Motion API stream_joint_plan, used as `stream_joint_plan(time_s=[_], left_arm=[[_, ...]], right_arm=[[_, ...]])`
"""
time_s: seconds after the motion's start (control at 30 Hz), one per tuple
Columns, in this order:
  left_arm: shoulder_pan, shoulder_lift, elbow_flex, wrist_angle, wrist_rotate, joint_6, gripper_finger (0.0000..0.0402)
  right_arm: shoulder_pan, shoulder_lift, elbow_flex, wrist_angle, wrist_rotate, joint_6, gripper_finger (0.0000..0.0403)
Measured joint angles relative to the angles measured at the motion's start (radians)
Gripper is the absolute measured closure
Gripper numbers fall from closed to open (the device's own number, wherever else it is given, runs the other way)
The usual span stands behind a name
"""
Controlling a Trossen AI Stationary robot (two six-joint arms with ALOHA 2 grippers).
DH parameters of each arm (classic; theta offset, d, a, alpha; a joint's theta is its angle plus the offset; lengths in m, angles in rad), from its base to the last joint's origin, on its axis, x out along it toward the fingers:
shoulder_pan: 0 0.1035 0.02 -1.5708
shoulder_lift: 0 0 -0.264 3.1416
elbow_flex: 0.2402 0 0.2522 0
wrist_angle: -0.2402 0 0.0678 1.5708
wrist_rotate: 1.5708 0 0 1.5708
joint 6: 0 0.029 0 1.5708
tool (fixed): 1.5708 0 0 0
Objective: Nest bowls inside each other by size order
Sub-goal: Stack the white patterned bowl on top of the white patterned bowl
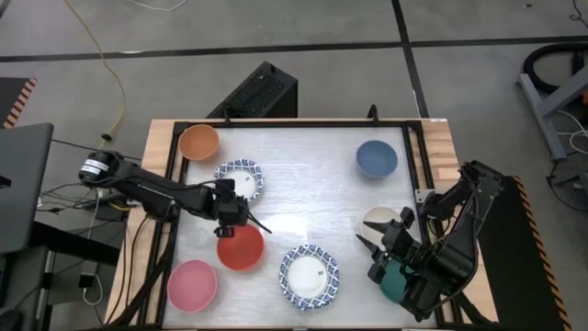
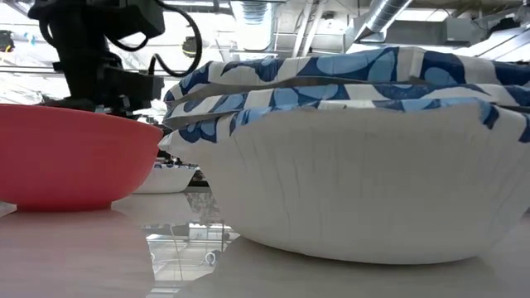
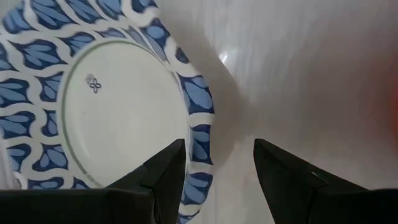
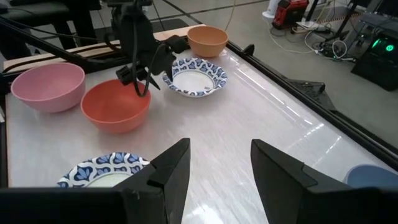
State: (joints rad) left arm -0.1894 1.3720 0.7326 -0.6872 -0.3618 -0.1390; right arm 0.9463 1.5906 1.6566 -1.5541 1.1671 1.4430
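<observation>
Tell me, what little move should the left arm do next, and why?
Probably lower the left tool a bit and close. Its fingers are open and straddle the rim of the blue-patterned bowl, one inside and one outside, so a grip seems ready.

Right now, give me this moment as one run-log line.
left gripper: open, over patterned bowl rim | right gripper: open, waiting | nesting: pending

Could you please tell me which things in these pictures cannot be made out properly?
- Teal round bowl: high view, mostly hidden under the right end effector.
- Cream round bowl: high view, partly covered by the same arm.
- Stacked blue-patterned white bowls: low view, how many are nested is unclear; the stack blocks everything behind.
</observation>
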Motion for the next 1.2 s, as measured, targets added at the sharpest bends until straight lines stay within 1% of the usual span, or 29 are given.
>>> stream_joint_plan(time_s=[0.1, 0.17, 0.23, 0.4, 0.43, 0.6, 0.73, 0.77, 0.83, 0.9, 0.97, 1.03, 1.13, 1.2], left_arm=[[0.000, 0.026, 0.000, -0.001, 0.000, -0.001, 0.0232], [0.000, 0.037, 0.000, -0.001, -0.001, -0.001, 0.0252], [0.000, 0.038, 0.000, -0.002, -0.001, -0.002, 0.0282], [0.000, 0.026, 0.012, -0.019, -0.013, -0.025, 0.0376], [0.000, 0.025, 0.013, -0.019, -0.017, -0.035, 0.0387], [0.000, 0.026, 0.014, -0.023, -0.019, -0.067, 0.0393], [-0.002, 0.026, 0.059, -0.059, -0.028, -0.084, 0.0399], [-0.002, 0.026, 0.074, -0.065, -0.034, -0.084, 0.0399], [-0.003, 0.026, 0.108, -0.084, -0.051, -0.080, 0.0400], [-0.003, 0.026, 0.150, -0.099, -0.069, -0.055, 0.0401], [-0.003, 0.026, 0.195, -0.120, -0.082, -0.026, 0.0401], [-0.006, 0.026, 0.241, -0.146, -0.101, -0.001, 0.0401], [-0.022, 0.026, 0.325, -0.193, -0.154, 0.047, 0.0401], [-0.041, 0.026, 0.379, -0.224, -0.186, 0.098, 0.0401]], right_arm=[[0.000, 0.000, 0.000, 0.003, 0.000, 0.000, 0.0214], [0.000, 0.000, 0.000, 0.003, 0.000, 0.000, 0.0214], [0.000, 0.000, 0.000, 0.003, -0.001, 0.000, 0.0214], [0.000, 0.000, 0.000, 0.007, -0.001, 0.000, 0.0214], [0.000, 0.000, 0.000, 0.007, -0.001, 0.000, 0.0214], [0.000, 0.000, 0.000, 0.007, -0.001, 0.001, 0.0214], [-0.009, 0.000, 0.000, -0.004, -0.015, 0.062, 0.0214], [-0.016, 0.000, 0.000, -0.013, -0.035, 0.089, 0.0214], [-0.045, 0.000, 0.000, -0.015, -0.114, 0.152, 0.0214], [-0.083, 0.001, 0.000, -0.016, -0.198, 0.210, 0.0214], [-0.121, 0.001, 0.000, -0.016, -0.253, 0.270, 0.0214], [-0.159, 0.001, 0.000, -0.016, -0.281, 0.332, 0.0214], [-0.204, -0.002, 0.000, -0.014, -0.296, 0.436, 0.0214], [-0.235, -0.010, 0.000, -0.010, -0.313, 0.459, 0.0214]])
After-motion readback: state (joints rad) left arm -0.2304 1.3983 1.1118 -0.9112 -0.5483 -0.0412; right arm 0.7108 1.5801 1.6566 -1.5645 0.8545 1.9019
